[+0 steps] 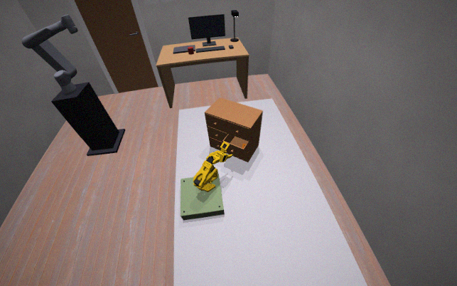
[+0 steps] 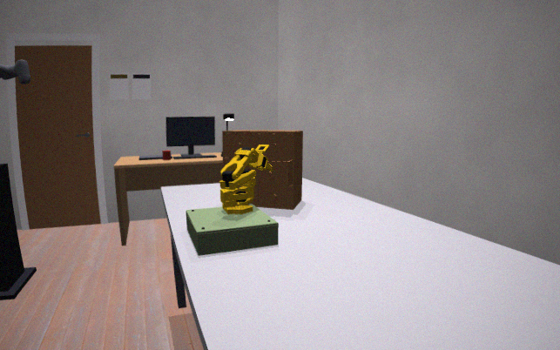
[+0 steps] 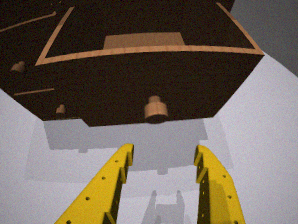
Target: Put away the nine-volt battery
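Note:
A brown chest of drawers (image 1: 234,126) stands on the white table. One drawer (image 1: 239,143) on its lower right is pulled partly out. In the wrist view this drawer (image 3: 147,63) fills the top of the picture, with its round knob (image 3: 156,107) just ahead of my fingers. A light brown surface shows inside it; I cannot tell what lies there. My yellow gripper (image 3: 162,152) is open with nothing between the fingers, a short way in front of the knob. It also shows in the top view (image 1: 227,154). I see no battery on the table in any view.
My arm stands on a green base (image 1: 201,198) in front of the chest. The other drawers (image 1: 219,129) are shut. Off the table are a wooden desk (image 1: 203,57) and a grey arm on a black pedestal (image 1: 84,115).

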You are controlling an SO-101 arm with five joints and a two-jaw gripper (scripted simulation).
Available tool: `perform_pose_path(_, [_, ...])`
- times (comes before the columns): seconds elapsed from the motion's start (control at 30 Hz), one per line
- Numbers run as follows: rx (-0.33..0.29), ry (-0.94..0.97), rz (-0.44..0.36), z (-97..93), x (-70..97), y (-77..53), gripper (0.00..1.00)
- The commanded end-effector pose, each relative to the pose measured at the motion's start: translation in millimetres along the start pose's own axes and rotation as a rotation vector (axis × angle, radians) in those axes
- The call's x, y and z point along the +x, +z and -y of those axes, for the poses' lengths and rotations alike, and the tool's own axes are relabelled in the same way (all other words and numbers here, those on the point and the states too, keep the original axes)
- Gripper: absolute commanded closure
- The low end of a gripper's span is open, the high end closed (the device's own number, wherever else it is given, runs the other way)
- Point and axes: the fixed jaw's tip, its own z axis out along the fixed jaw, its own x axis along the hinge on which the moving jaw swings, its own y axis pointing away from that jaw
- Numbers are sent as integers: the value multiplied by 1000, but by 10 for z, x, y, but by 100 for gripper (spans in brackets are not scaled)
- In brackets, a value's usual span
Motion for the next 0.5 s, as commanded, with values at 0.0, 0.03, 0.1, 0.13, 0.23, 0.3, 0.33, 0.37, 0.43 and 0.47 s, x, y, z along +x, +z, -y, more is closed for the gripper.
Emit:
perform_pose_path(0.0, [-7,-4,-16,-14,38,25,79])
perform_pose_path(0.03, [-8,-5,-13,-15,29,49,79])
perform_pose_path(0.1, [-9,-6,-9,-19,15,97,79])
perform_pose_path(0.13, [-10,-7,-6,-21,10,121,79])
perform_pose_path(0.23, [-12,-10,1,-26,-2,192,79])
perform_pose_path(0.3, [-12,-10,1,-26,-2,192,79])
perform_pose_path(0.33, [-12,-10,1,-26,-2,192,79])
perform_pose_path(0.37, [-12,-10,1,-26,-2,192,79])
perform_pose_path(0.43, [-12,-10,1,-26,-2,192,79])
perform_pose_path(0.47, [-12,-10,1,-26,-2,192,79])
